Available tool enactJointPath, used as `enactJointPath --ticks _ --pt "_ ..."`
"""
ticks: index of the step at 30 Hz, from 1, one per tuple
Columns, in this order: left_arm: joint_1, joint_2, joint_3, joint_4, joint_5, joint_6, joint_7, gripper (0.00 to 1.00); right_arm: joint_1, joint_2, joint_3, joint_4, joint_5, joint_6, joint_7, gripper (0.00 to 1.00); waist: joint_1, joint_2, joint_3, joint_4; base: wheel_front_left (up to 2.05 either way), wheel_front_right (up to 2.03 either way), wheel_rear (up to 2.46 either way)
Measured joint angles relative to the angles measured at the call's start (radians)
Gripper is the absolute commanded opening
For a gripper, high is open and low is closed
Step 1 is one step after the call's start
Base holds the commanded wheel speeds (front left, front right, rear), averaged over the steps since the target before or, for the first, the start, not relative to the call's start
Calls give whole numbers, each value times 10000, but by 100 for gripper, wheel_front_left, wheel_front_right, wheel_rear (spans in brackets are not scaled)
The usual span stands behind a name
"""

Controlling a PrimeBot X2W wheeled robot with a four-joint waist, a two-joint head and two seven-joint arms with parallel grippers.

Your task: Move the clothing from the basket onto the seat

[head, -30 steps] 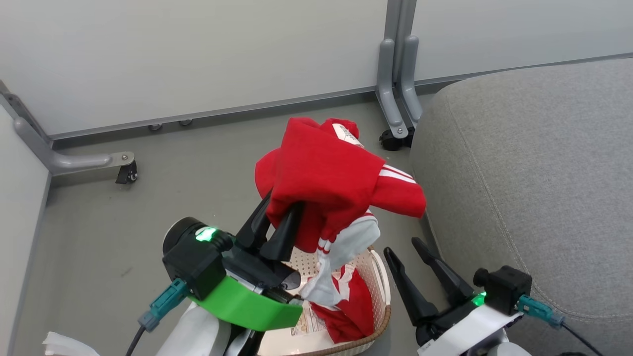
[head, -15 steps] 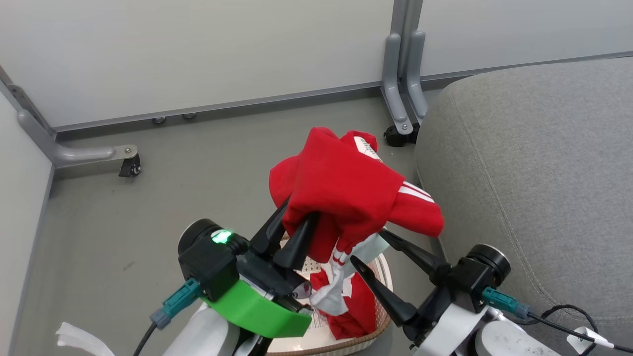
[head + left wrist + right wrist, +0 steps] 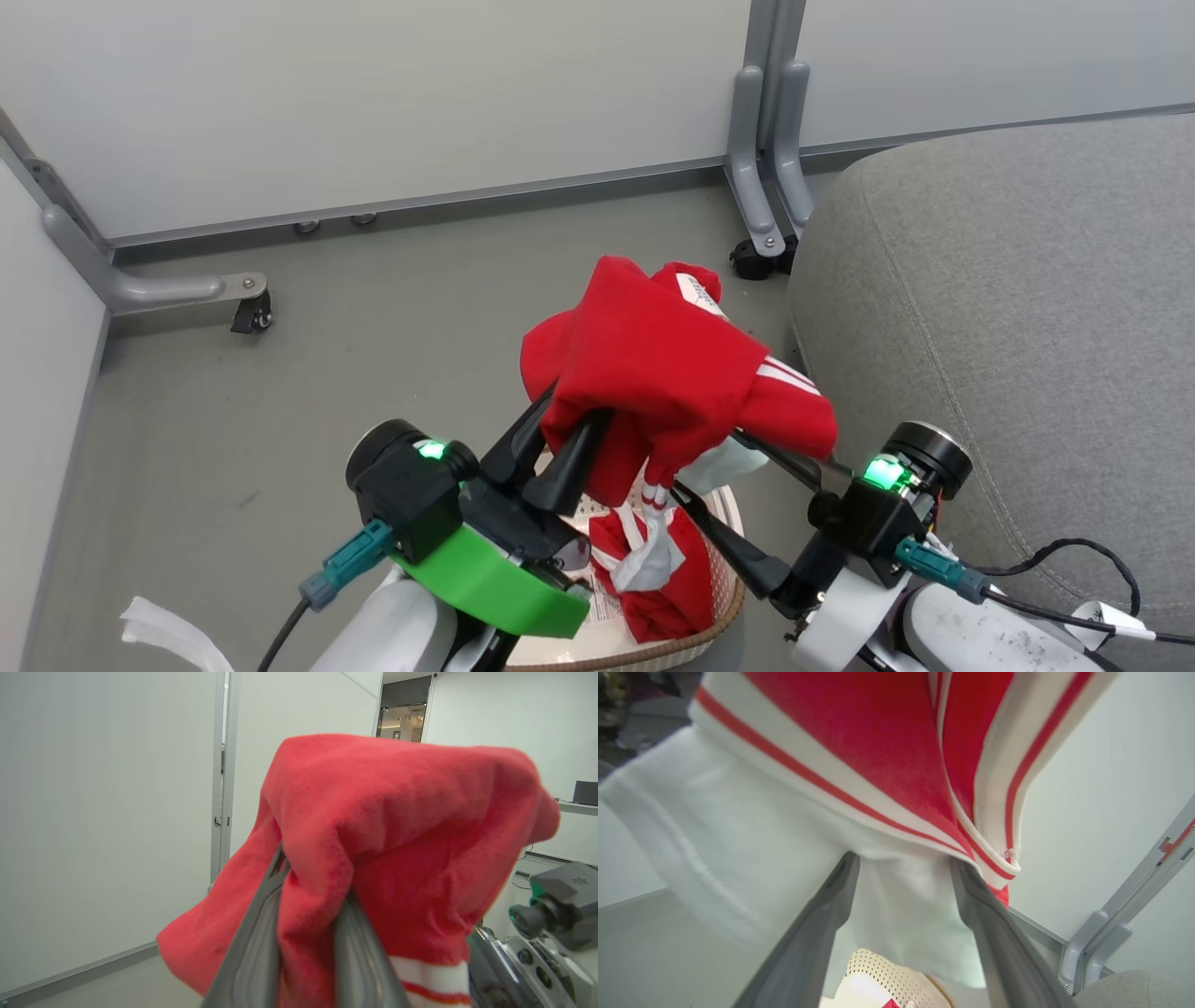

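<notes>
My left gripper is shut on a red garment with white stripes, held up above the basket; its fingertips are buried in the cloth. In the left wrist view the same garment drapes over both fingers. My right gripper is open, reaching in from the right under the hanging cloth. Its fingers stand either side of the garment's white trim, tips in view. A second red garment lies in the cream basket. The grey seat is at the right, beside the basket.
Grey floor lies ahead and to the left. A partition leg with a castor stands by the seat's far corner, and another castor is at the left wall. A black cable trails over the seat edge.
My right gripper has swung in from the lower right and turned, so its open fingers now reach under the lifted garment. The left gripper has kept its hold. The camera shifted slightly.
</notes>
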Motion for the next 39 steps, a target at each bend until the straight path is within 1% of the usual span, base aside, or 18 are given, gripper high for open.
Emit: enactJointPath --ticks 6,11,14,17,24,31,39 --pt "2 -56 286 247 17 0 0 0 58 -127 244 -134 -31 0 0 100 0 0 -41 -10 0 0 0" --pt "11 -86 410 384 73 0 0 0 221 -161 -8 -316 -209 0 0 100 0 0 -69 -103 0 0 0" --pt "12 -79 282 449 63 0 0 0 228 -215 -94 -378 -324 0 0 100 0 0 -80 -157 0 0 0" --pt "6 -52 46 439 13 0 0 0 204 -316 35 -336 -456 0 -2 100 0 0 -85 -174 0 0 0" --pt "-143 56 -514 359 -265 0 0 0 -446 -500 922 201 -479 0 -2 100 0 0 -102 -91 0 0 0" --pt "-310 242 -1187 382 -516 0 0 0 -1166 -462 1695 571 -548 0 0 100 0 0 -112 54 0 0 0" --pt "-488 376 -1605 504 -779 0 0 0 -1688 -318 2410 738 -552 0 0 100 0 0 -76 169 0 0 0"
